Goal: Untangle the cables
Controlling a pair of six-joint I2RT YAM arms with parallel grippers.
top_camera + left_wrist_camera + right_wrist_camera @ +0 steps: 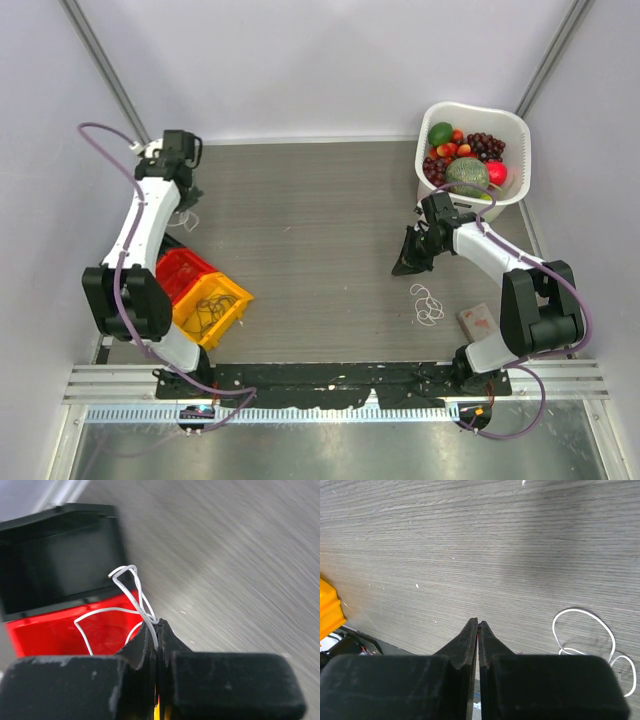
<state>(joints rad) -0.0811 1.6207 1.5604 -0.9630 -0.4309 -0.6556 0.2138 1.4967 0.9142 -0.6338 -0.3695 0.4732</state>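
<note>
No legible text, label, brand, number or sign on anything.

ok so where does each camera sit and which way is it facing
Top external: above and behind the arm bases, looking down on the table; both whole arms show, with left gripper and right gripper.
Left wrist: on the left arm, looking along its shut fingers, which pinch a white cable, towards the red bin.
Right wrist: on the right arm, looking down past its shut fingers at bare tabletop.
Shared: the loose white cable loops and the yellow bin appear in both the right wrist and top views.
</note>
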